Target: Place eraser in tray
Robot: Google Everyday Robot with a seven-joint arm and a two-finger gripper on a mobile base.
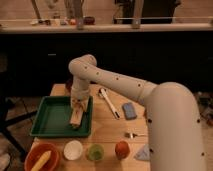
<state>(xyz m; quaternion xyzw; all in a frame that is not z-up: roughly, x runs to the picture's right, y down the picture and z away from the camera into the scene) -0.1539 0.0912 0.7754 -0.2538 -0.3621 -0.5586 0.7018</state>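
Observation:
The green tray lies on the left of the wooden table. The eraser, a tan block with a dark top, is held tilted in the air over the right part of the tray, its lower end above the tray floor. My gripper hangs from the white arm straight above it and is shut on the eraser's upper end.
An orange bowl holding a banana, a white cup, a green cup and a red-orange fruit line the front edge. A white pen, a blue-grey block and a fork lie right of the tray.

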